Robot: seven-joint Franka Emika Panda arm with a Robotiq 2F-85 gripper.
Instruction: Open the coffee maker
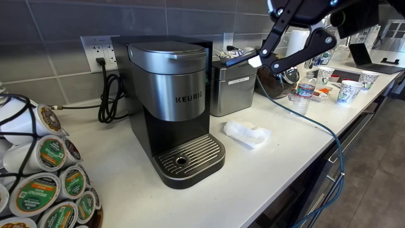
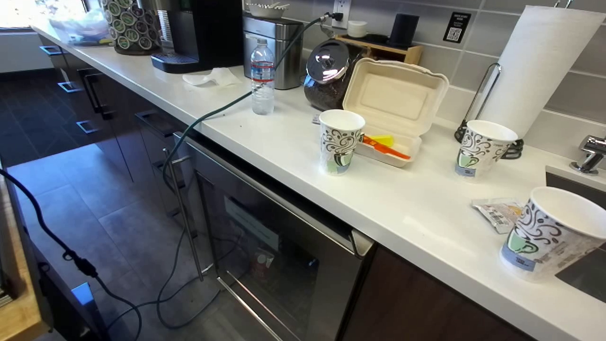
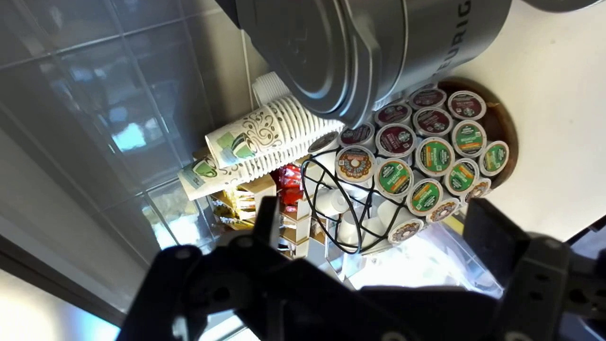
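While its back stands toward the grey tiled wall (image 1: 139,19), the tall black and brushed-silver Keurig coffee maker (image 1: 171,88) faces out across the white countertop (image 1: 269,167), its black drip tray with silver slats (image 1: 191,155) reaching toward the counter's front edge. Its long axis is vertical: the machine stands upright, with the rounded dark-silver lid (image 1: 167,47) lying down on top. In an exterior view the brushed-silver front panel with dark lettering (image 1: 186,98) is angled to the lower right of the frame; in an exterior view whose top edge cuts off the upper part, the drip tray (image 2: 175,61) points left. In the wrist view the long axis runs sideways, the lid toward the left and the lettered body stretching off to the right. Seen from the wrist, the black two-fingered gripper (image 3: 378,227) has its fingers spread wide and holds nothing; in an exterior view it hangs above the counter, to the right of the coffee maker and apart from it in the frame. Just beside the machine stands a boxy brushed-silver container with a white label (image 1: 232,95); whether the two touch cannot be told. A crumpled white paper napkin (image 1: 248,133) lies near the drip tray, and round white coffee pods with printed lids (image 1: 52,152) are stacked on the opposite side.
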